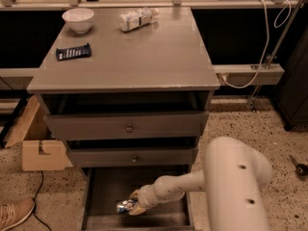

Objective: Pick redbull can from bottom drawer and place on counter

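Lying between the fingers (137, 209) (inside the bottom drawer (105, 192)), redbull can (124, 206)

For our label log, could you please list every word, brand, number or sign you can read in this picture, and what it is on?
No text can be read anywhere.
On the white bottle lying on the counter: label print too blurred.
On the dark-blue snack packet: pale marks, too small.
On the redbull can, at the gripper in the bottom drawer: markings unreadable.

Tool (133, 207) in bottom drawer (103, 191) — open above, middle drawer (159, 157) just behind.
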